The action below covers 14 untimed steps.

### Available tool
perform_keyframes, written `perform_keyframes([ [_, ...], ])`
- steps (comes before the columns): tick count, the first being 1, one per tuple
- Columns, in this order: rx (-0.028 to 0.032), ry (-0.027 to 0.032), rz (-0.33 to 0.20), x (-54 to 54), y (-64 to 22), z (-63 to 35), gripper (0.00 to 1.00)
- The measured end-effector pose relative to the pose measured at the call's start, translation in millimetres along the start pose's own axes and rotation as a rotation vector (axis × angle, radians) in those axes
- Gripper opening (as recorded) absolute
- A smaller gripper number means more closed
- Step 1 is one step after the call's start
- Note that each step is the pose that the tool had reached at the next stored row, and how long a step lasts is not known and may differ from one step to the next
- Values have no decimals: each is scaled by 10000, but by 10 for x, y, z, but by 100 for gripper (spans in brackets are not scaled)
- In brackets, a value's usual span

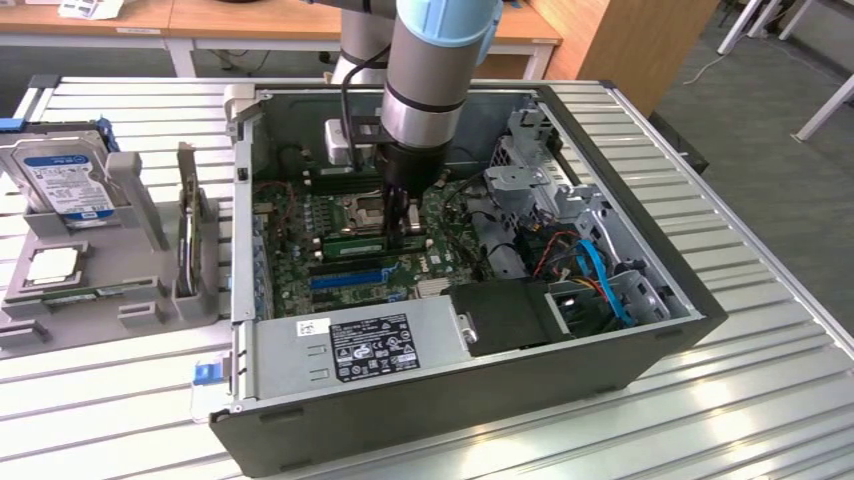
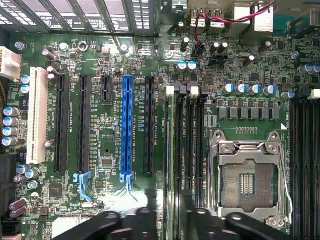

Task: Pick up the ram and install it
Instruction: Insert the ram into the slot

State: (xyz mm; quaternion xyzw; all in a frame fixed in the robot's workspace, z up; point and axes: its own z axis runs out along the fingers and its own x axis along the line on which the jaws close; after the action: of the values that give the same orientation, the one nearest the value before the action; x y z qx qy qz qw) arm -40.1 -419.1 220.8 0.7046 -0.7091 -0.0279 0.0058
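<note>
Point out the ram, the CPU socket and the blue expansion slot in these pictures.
ram (image 1: 354,243): exterior view, middle of the green stick's long side.
CPU socket (image 2: 247,182): wrist view, centre of the open pin field.
blue expansion slot (image 2: 127,127): wrist view, mid-length of its plastic body.

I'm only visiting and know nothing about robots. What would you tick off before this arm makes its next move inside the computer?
1. Memory stick in place: ok. The memory stick looks to stand on edge in a slot.
2. Gripper free of the stick: ok. The gripper has its jaws apart, one on each side of the slot.
3. Stick pressed fully down: cannot tell.
4. White clips at the slot's end snapped shut: cannot tell.
5. Cables out of the way: ok. The blue cables lie apart from the arm.
</note>
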Motion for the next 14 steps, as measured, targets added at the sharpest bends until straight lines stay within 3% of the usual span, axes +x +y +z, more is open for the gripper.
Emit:
perform_keyframes([
  [1, 0, 1, 0, 0, 0, 0, 36],
  [3, -1, 1, 0, 0, 0, 0, 36],
  [4, 0, 1, 0, 0, 0, 0, 43],
  [9, -1, 4, 0, 0, 0, -5, 43],
  [14, -1, 1, 1, -2, 4, -79, 43],
])
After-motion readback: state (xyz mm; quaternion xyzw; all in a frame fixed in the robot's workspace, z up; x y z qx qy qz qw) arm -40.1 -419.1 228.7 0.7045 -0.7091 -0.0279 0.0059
